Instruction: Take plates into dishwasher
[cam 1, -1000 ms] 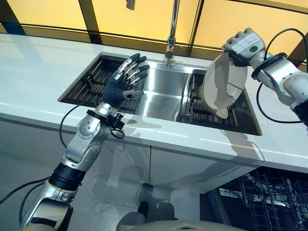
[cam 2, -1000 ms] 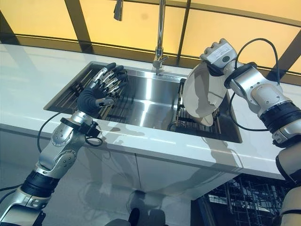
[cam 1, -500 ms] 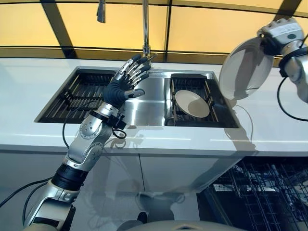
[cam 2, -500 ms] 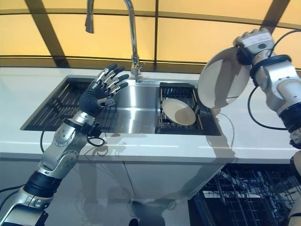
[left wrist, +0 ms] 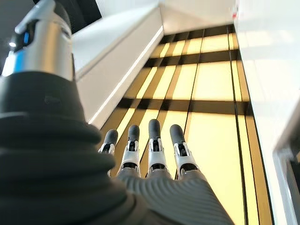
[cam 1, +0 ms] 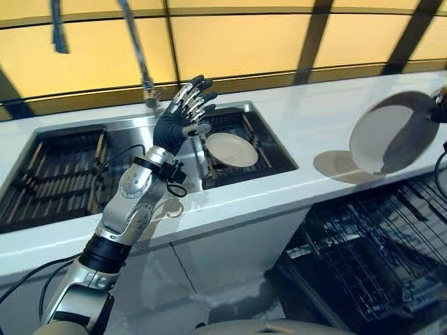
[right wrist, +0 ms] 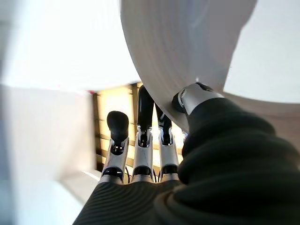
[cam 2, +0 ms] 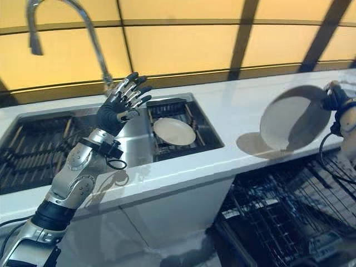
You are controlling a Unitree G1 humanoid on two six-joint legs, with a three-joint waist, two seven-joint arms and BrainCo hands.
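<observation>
My right hand (cam 2: 334, 95) is shut on a white plate (cam 2: 291, 118), pinched at its rim between thumb and fingers, as the right wrist view (right wrist: 187, 42) shows. The plate stands on edge in the air over the counter to the right of the sink. A second white plate (cam 1: 232, 149) lies tilted in the black rack in the sink's right basin (cam 1: 276, 150). My left hand (cam 1: 183, 115) is open and empty, held up above the sink by the tap; its straight fingers (left wrist: 152, 143) show in the left wrist view.
The tap (cam 2: 92, 39) rises behind the sink. A black drying rack (cam 1: 49, 167) fills the left basin. The white counter (cam 1: 314, 118) runs to the right, with white cabinet fronts (cam 2: 167, 206) below. The dishwasher's wire rack is pulled out at the lower right.
The camera has swung to the right. My right hand has carried the plate from above the sink rack to the right, over the counter beside the sink. The left hand stays raised and open.
</observation>
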